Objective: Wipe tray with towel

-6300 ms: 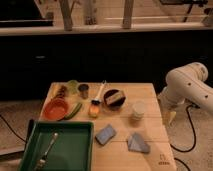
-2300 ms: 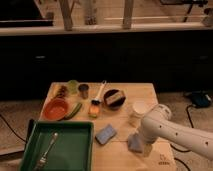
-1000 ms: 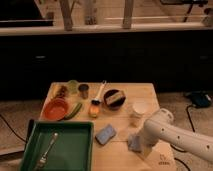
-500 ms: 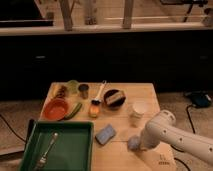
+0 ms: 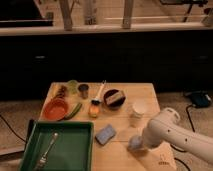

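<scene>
My gripper point(image 5: 139, 140) is down at the towel point(image 5: 132, 145) near the bench's point(image 5: 148, 96) front-right corner. It is closed on the towel, and the corner mark point(image 5: 161, 162) is unreadable.

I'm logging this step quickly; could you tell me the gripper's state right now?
Gripper: at the towel, right of the tray; closed on it.

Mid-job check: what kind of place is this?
Probably a kitchen-style test area: wooden table with bowl, cup and a tray holding a fork. The end effector is at the towel, near the table's front edge.
</scene>
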`<action>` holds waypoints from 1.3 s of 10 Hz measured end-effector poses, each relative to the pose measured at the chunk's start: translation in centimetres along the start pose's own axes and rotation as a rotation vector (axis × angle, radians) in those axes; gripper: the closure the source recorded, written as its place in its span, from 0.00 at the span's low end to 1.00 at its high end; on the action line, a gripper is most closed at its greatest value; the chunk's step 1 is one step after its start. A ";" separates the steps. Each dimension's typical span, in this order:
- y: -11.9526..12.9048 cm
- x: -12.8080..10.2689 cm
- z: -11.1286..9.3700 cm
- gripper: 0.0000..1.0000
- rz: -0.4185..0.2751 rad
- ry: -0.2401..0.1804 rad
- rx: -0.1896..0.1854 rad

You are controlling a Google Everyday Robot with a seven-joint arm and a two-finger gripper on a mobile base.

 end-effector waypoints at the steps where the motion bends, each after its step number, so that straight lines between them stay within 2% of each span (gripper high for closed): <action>1: 0.1 -0.5 -0.4 0.98 -0.009 0.007 0.002; 6: -0.5 -3.4 -3.5 0.98 -0.061 0.025 0.037; 7: -0.8 -5.1 -4.1 0.98 -0.079 0.031 0.045; 8: -1.1 -5.7 -4.5 0.98 -0.087 0.034 0.053; 13: -2.2 -7.7 -6.5 0.98 -0.104 0.065 0.083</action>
